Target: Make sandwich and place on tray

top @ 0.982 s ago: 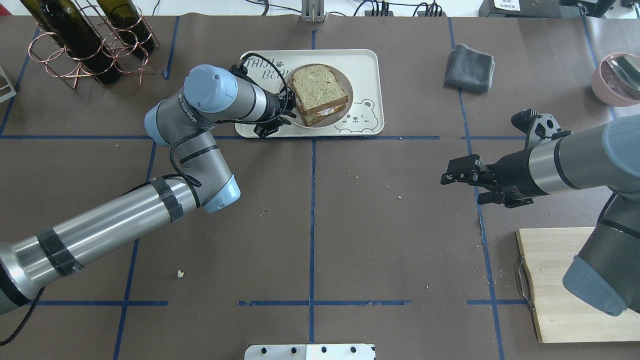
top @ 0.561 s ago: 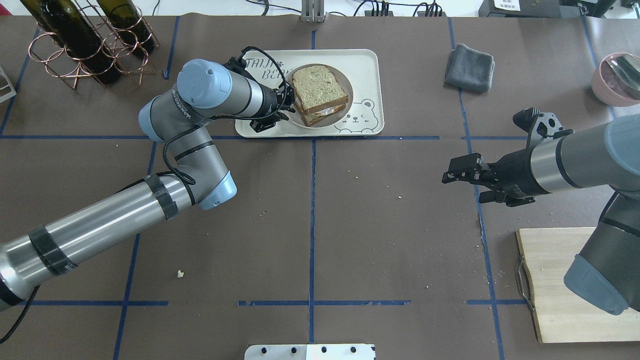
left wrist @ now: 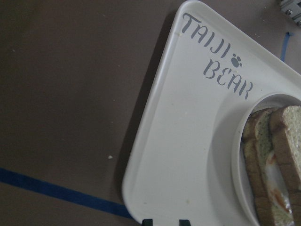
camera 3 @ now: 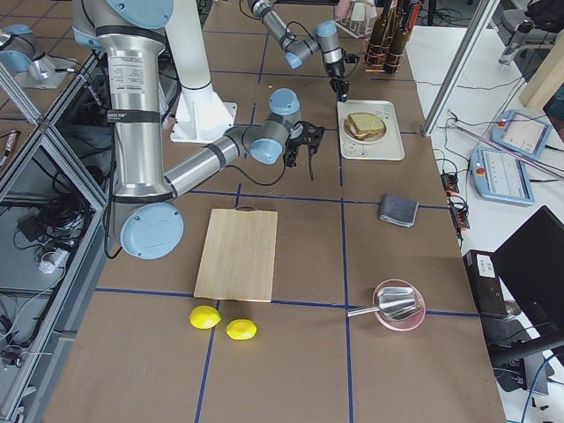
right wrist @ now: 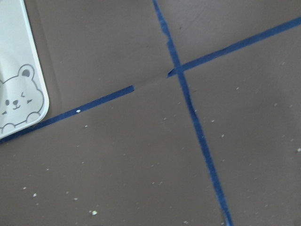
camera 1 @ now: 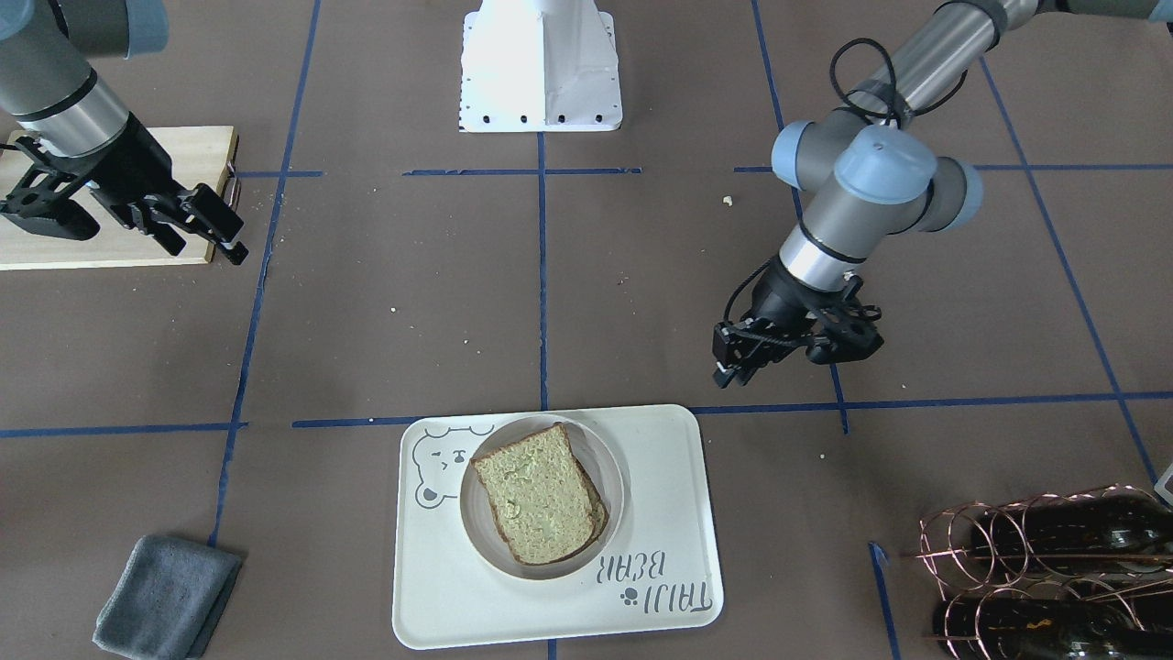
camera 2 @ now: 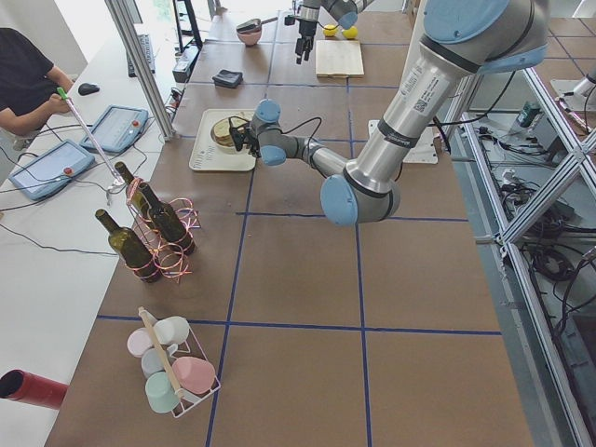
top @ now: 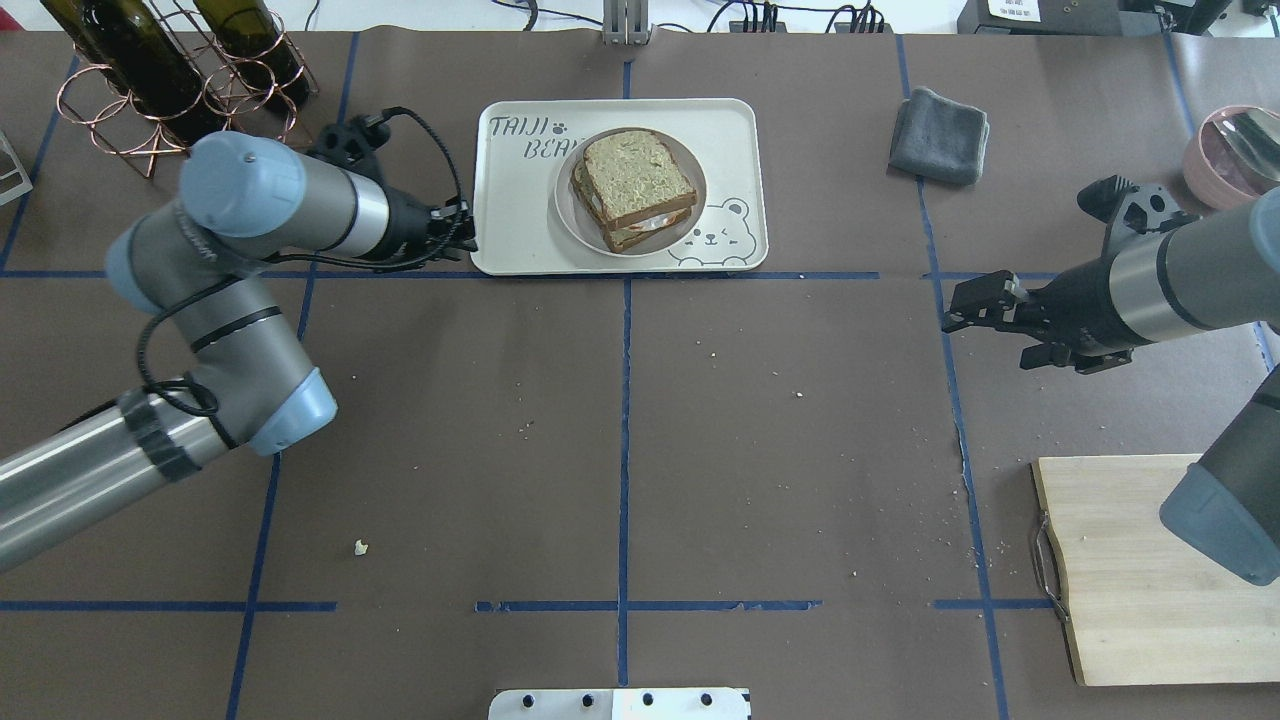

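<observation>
The sandwich point(top: 635, 188), two slices of greenish-tan bread with white egg showing between them, lies on a small round white plate point(top: 690, 200) on the cream tray point(top: 520, 205). It shows again in the front view point(camera 1: 541, 495) on the tray point(camera 1: 660, 458), and in the left wrist view point(left wrist: 275, 165) on the tray point(left wrist: 188, 122). My left gripper point(top: 462, 232) hovers just off the tray's left edge, slightly open and empty; in the front view point(camera 1: 729, 359) it is apart from the tray. My right gripper point(top: 958, 310) is open and empty over bare table at the right.
A wire rack with dark wine bottles point(top: 170, 80) stands back left. A folded grey cloth point(top: 940, 135) lies right of the tray. A wooden cutting board point(top: 1110, 570) lies front right, a pink bowl point(top: 1230, 155) far right. Two lemons point(camera 3: 223, 323) lie past the board.
My left gripper has drawn back to the left, off the plate and off the tray. My right gripper has pulled a little to the right and farther back. The sandwich has not moved.
</observation>
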`<state>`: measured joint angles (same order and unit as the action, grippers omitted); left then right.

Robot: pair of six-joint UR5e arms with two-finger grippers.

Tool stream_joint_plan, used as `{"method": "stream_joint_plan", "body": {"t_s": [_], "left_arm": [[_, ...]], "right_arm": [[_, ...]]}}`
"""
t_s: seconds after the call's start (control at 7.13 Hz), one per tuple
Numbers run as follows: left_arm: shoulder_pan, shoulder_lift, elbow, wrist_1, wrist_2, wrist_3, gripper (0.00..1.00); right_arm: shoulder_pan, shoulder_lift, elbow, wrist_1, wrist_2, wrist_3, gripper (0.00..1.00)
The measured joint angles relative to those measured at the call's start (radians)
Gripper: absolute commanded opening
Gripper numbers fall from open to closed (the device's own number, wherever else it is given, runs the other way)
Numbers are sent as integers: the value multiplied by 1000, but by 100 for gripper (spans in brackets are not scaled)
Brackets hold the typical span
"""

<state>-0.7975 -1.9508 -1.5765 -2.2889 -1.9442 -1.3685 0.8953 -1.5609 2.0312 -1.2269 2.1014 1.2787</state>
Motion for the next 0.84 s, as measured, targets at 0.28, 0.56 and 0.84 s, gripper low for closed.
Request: {"method": "stream_joint_plan", "body": {"t_s": [0.28, 0.56, 0.84], "left_arm": [[-169, 260, -155, 16, -132, 376, 41], [-418, 410, -168, 75, -238, 853, 41], [-691, 414, -161, 402, -296, 1326, 67]], "right_arm": [[186, -72, -42, -70, 117, -367, 100], [374, -91, -117, -211, 231, -742, 100], [502, -70, -148, -422, 260, -1060, 100]]}}
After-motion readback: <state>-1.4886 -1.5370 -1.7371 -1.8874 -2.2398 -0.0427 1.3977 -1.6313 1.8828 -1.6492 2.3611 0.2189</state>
